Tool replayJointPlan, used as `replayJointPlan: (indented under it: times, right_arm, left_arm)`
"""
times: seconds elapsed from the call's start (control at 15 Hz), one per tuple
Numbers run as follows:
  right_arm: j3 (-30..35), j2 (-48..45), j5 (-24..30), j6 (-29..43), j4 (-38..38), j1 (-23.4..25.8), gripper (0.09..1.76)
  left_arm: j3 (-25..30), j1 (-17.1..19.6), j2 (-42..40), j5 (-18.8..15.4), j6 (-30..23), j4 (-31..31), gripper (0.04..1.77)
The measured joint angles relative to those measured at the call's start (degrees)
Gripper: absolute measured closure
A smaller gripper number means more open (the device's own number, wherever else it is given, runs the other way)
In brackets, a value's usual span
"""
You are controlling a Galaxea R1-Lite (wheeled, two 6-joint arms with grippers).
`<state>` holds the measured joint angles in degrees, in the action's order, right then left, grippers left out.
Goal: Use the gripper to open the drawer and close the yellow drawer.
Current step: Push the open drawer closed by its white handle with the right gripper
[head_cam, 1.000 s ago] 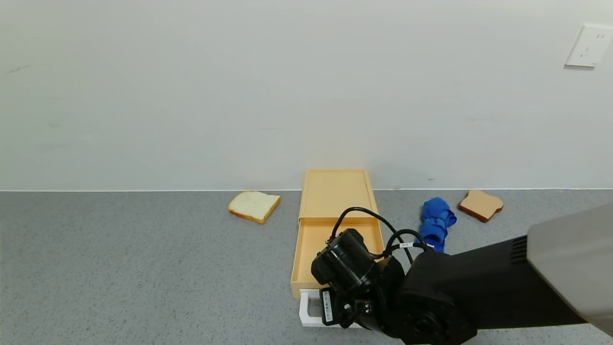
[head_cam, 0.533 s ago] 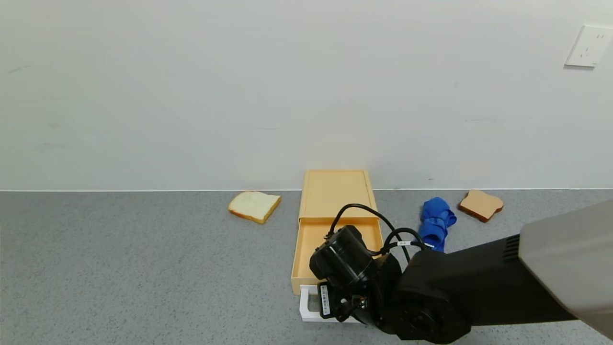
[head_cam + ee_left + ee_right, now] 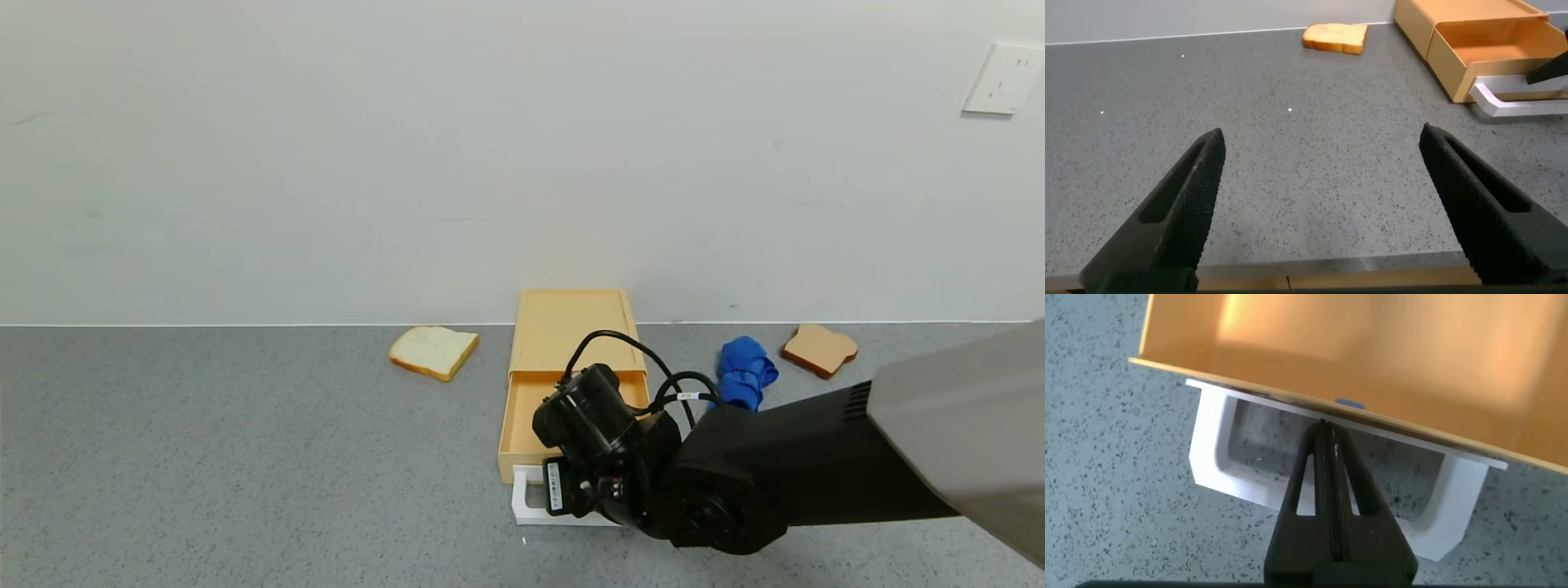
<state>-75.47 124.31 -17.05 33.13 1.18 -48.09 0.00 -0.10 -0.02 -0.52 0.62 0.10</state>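
Reaching in from the right side of the head view, the right tool (image 3: 1324,445) sits at the white loop handle (image 3: 526,508) of the yellow drawer (image 3: 531,416). Its two fingers are pressed flat together, their tips inside the loop, against the drawer's front edge; they do not clasp the handle bar. The drawer stands partly pulled out of its flat tan case (image 3: 569,327), which lies against the wall at the middle of the grey tabletop (image 3: 245,457). A pale bread slice (image 3: 433,350) rests left of the case. A blue rolled cloth (image 3: 744,371) and a darker bread slice (image 3: 819,349) lie to its right. The left tool (image 3: 1323,204) hangs over bare tabletop, fingers spread wide, holding nothing.
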Motion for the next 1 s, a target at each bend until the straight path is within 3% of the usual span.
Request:
replayJointPlan:
  times: [1.0]
  right_arm:
    - [-10.9,6.2,0.0,-5.3,-1.3,5.6,1.73]
  left_arm:
    - [0.0,0.0,0.0,0.0,0.0,0.0,0.09]
